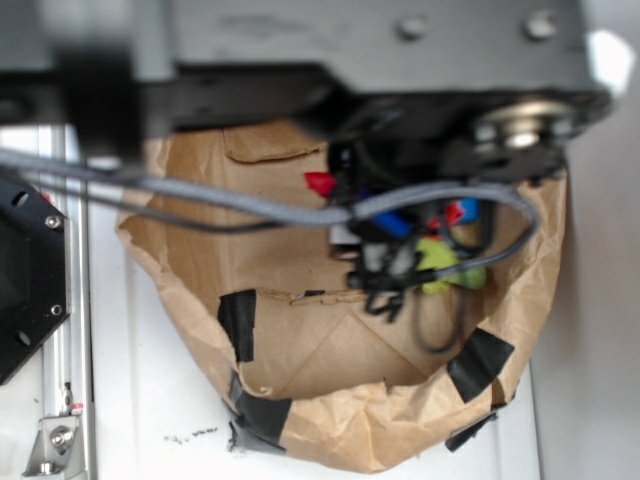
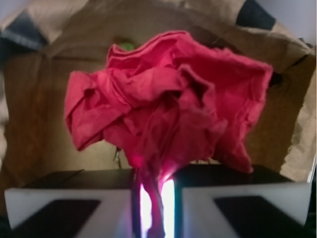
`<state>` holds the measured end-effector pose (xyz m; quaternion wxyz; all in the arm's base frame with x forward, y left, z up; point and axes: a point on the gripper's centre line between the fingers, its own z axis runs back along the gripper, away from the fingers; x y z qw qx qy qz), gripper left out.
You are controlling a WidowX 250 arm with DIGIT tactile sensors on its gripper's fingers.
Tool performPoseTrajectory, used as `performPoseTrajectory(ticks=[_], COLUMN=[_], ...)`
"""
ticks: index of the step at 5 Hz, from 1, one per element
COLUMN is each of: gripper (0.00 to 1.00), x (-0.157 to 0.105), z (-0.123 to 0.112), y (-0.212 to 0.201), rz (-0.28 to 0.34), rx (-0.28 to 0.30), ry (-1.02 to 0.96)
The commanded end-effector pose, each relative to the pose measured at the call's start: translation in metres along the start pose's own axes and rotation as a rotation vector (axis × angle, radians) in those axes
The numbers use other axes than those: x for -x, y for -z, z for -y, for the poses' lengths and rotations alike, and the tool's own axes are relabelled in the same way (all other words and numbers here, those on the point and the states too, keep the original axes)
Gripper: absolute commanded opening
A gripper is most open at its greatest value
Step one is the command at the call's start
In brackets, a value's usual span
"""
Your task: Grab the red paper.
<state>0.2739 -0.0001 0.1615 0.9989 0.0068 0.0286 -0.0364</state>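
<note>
Exterior view: the arm (image 1: 400,70) reaches in from 12 o'clock over a brown paper bag (image 1: 330,400) patched with black tape (image 1: 238,322); red paper (image 1: 319,183) peeks out beside the dark gripper (image 1: 385,275); a green plush toy (image 1: 445,265) lies at 3 o'clock of the gripper, with something blue (image 1: 467,209) above it; grey cables (image 1: 230,205) cross the bag.

Wrist view: the gripper (image 2: 153,203) is clenched on the red paper (image 2: 168,104), whose lower folds are pinched between the 2 white fingers (image 2: 69,203); the wad fills the centre, the bag's wall (image 2: 29,129) behind it; a green speck (image 2: 127,46) shows at 11 o'clock.

A crumpled brown paper bag (image 1: 330,420), patched with black tape (image 1: 238,322), sits on a white surface (image 1: 150,400).
</note>
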Motion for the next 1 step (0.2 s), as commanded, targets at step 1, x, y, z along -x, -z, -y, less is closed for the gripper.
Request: performPoseTrajectory(ticks=[1], gripper=[0.0], x=[-0.0111], z=[0.0209], y=[-0.0251], rz=[0.166], rx=[-0.026], ry=[0.03])
